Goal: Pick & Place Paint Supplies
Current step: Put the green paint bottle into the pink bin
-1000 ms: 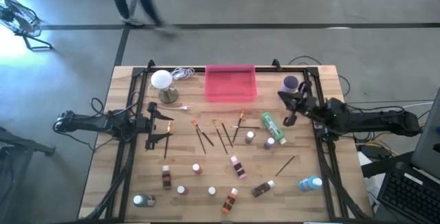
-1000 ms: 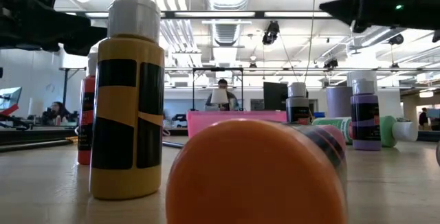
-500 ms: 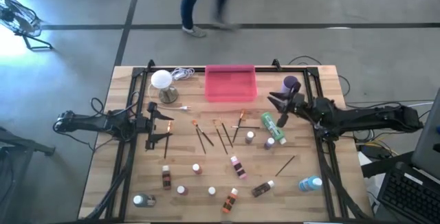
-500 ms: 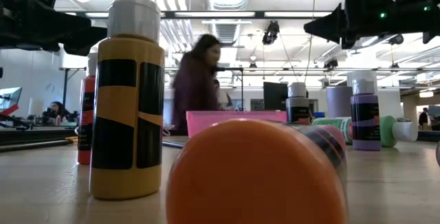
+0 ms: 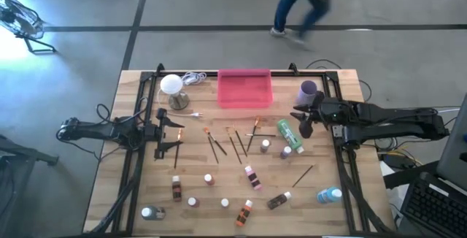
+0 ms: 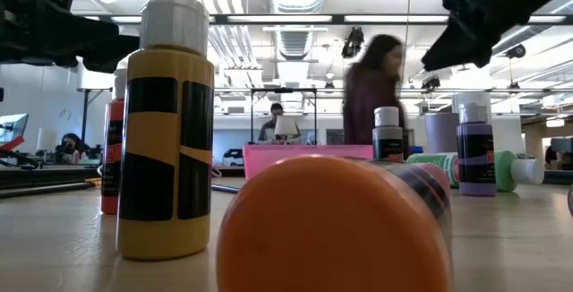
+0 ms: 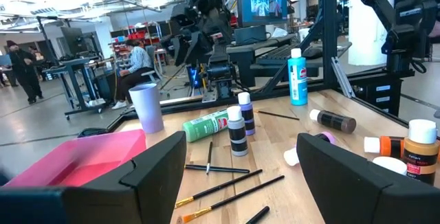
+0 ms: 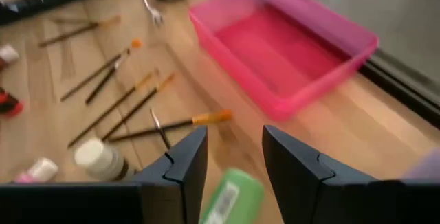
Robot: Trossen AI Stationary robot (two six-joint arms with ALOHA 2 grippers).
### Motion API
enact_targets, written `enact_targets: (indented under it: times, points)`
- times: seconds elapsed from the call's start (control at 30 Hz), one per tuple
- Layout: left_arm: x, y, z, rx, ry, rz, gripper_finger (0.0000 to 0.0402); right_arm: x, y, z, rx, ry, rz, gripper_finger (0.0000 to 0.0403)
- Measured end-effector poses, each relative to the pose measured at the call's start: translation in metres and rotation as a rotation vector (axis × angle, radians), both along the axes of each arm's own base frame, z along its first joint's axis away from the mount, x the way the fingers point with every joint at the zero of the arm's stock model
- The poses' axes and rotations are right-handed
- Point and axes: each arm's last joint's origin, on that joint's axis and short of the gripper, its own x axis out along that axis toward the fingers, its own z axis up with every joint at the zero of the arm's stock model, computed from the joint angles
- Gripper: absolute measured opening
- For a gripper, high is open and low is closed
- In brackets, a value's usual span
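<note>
Several thin paintbrushes lie on the wooden table's middle. Small white-capped bottles stand or lie toward the near edge. A green bottle lies on its side at the right; a blue bottle lies at the near right. My right gripper is open and empty, well above the green bottle's far end, tipped downward. My left gripper is open and empty at the table's left; in the left wrist view it faces the brushes.
A pink tray sits at the far middle, a white globe lamp with its cord at the far left, and a purple cup at the far right. A yellow bottle stands close to the low camera. A person walks beyond the far edge.
My right gripper has moved lower, above the green bottle's far end, and has tipped from level to slanting down. It has opened partway. A person has walked from left to right beyond the table's far edge.
</note>
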Motion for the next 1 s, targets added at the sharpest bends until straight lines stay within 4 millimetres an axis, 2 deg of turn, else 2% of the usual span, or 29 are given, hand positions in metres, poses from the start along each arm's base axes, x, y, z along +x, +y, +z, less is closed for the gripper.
enact_targets:
  times: [0.23,0.4,0.73,1.0]
  points:
    - [0.0,0.0,0.0,0.0,0.001,0.0,0.0282,-0.001,0.01,0.025,0.05,0.081,0.044,0.0108]
    - [0.0,0.0,0.0,0.0,0.001,-0.001,0.0282,0.003,0.017,0.032,0.076,0.135,0.067,0.0097]
    - [0.0,0.0,0.0,0.0,0.001,-0.001,0.0282,0.001,0.028,0.021,0.223,0.327,-0.005,0.0074]
    - [0.0,0.0,0.0,0.0,0.001,-0.001,0.0282,0.003,0.04,0.013,0.333,0.364,-0.041,0.0055]
